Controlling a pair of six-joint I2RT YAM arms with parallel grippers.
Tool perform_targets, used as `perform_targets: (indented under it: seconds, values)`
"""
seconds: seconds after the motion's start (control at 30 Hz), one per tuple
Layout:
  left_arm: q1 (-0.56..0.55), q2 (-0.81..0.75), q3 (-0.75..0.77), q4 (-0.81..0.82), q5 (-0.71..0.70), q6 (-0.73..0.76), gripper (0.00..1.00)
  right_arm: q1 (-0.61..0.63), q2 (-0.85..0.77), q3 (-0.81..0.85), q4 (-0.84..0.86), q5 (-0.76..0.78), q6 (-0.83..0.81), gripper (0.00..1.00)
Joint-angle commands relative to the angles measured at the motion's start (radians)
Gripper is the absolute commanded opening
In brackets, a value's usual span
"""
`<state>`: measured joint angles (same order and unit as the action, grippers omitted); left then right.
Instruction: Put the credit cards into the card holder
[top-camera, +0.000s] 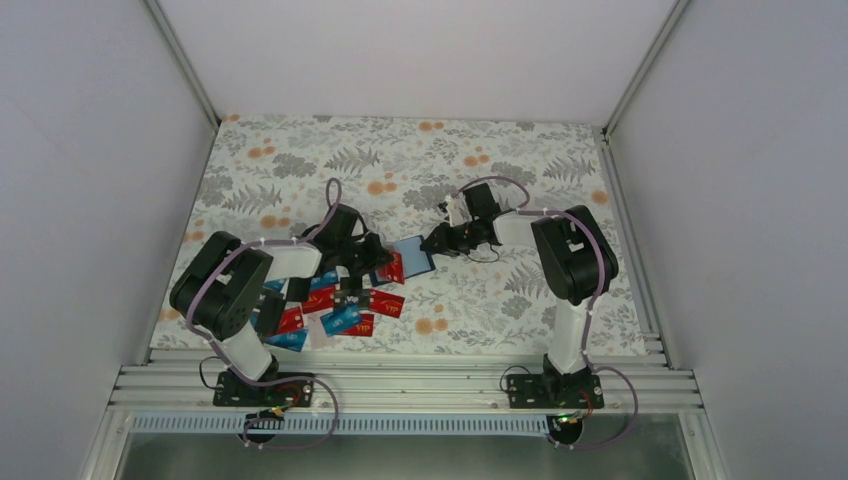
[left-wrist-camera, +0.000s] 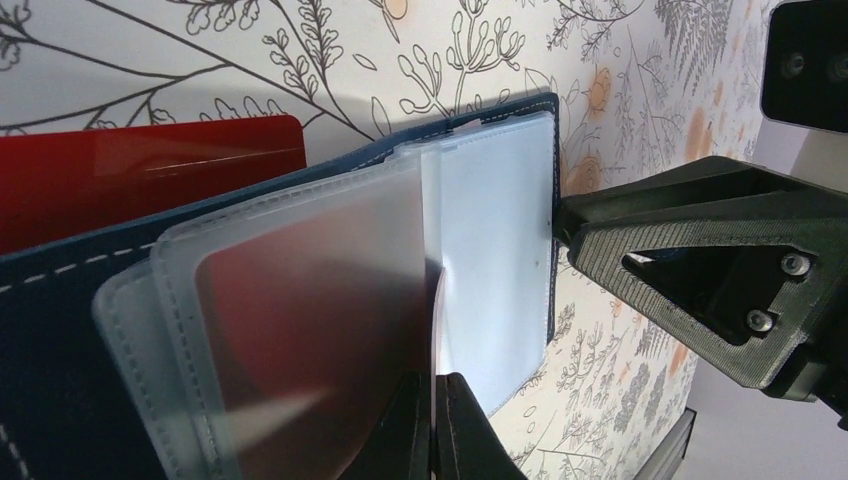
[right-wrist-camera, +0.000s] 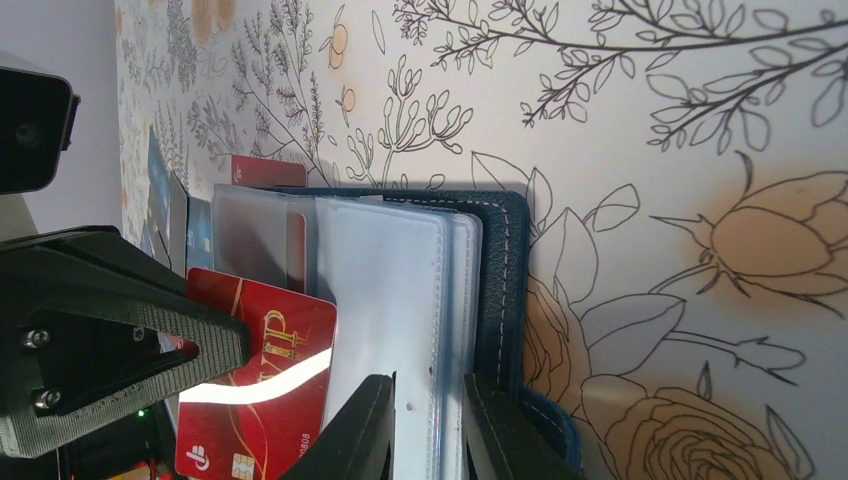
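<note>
Within right claw (right-wrist-camera: 425, 392), card holder (right-wrist-camera: 500, 260) edge

A table (top-camera: 300, 170) covered by white cloth printed with grey ferns and orange flowers is observed. Thin red, light-blue and black plastic cards (top-camera: 385, 302) are heaped near its left front. An open navy-blue stitched card holder (top-camera: 413, 255) is noted just beyond.

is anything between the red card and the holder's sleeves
Nothing visible. The red card in the left claw lies against the card holder's clear sleeves; the right claw grips the holder's outer edge, off to the side.
</note>
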<state>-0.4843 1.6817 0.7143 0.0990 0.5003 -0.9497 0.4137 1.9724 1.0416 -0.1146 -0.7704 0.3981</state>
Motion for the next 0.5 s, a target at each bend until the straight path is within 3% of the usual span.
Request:
perform_targets:
  seconds: [0.0, 0.47]
  values:
    - [0.006, 0.027, 0.022, 0.019, 0.015, 0.005, 0.02, 0.006, 0.045, -0.026, -0.039, 0.039, -0.019, 0.21]
    - [0.022, 0.043, 0.043, 0.004, 0.011, 0.010, 0.02, 0.005, 0.058, -0.023, -0.044, 0.026, -0.027, 0.21]
